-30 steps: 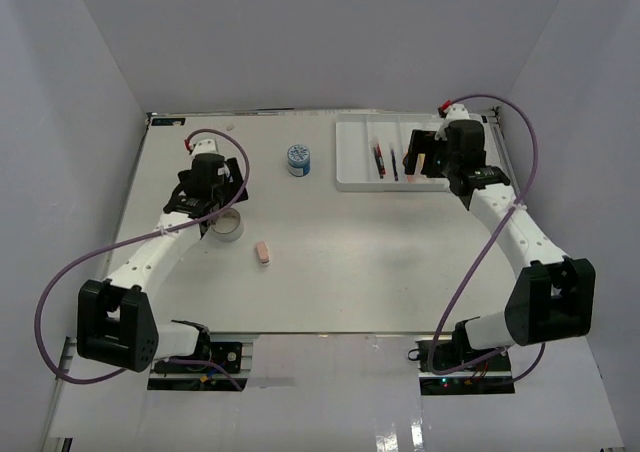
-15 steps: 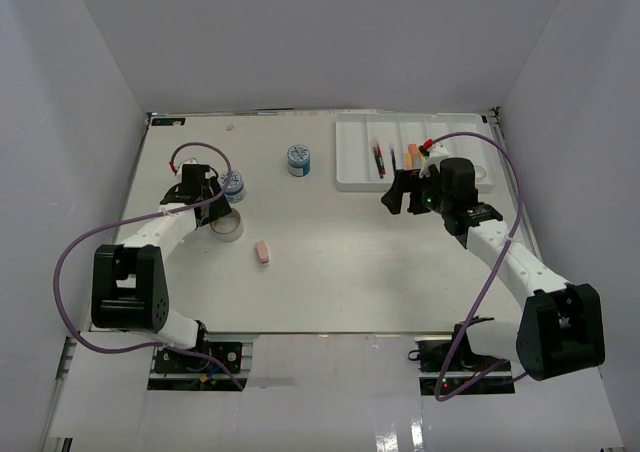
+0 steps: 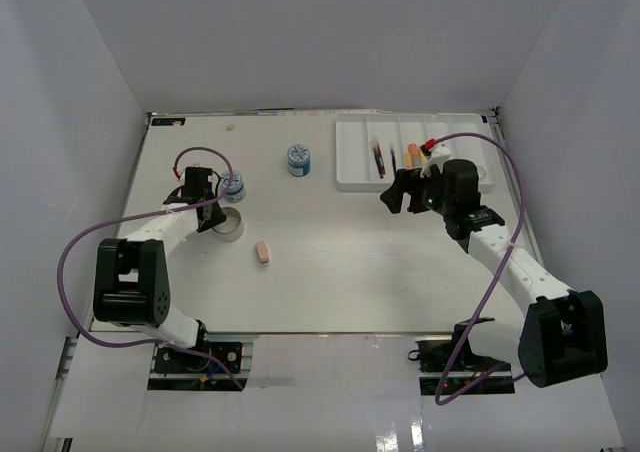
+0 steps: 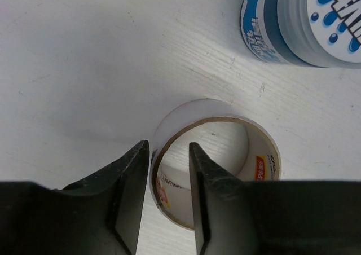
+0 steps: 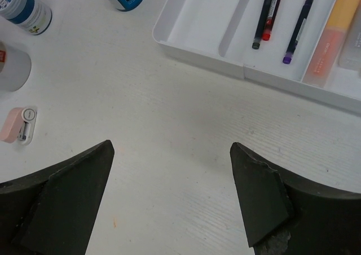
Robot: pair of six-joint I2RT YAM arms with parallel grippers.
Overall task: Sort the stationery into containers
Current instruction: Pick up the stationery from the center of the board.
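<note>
A white tape roll (image 4: 186, 111) stands on the table at the left (image 3: 228, 227). My left gripper (image 4: 169, 148) straddles its near wall, one finger outside and one inside, with a gap still showing inside. A blue-lidded jar (image 4: 299, 23) stands just beyond it (image 3: 233, 185), and a second jar (image 3: 298, 159) is mid-table. A pink stapler-like tool lies nearer. The white tray (image 3: 352, 167) at the back right holds pens (image 5: 265, 12) and an orange marker (image 5: 330, 38). My right gripper (image 5: 172, 146) hangs open over bare table near the tray's front left corner (image 3: 398, 197), holding nothing.
White walls close in the table on the left, back and right. The right arm's purple cable (image 3: 470, 142) loops over the tray. The stapler-like tool lies to the left of the right gripper.
The left jaws have narrowed around the tape roll's wall. The right arm has pulled back from over the tray and now sits lower, in front of it, still open.
</note>
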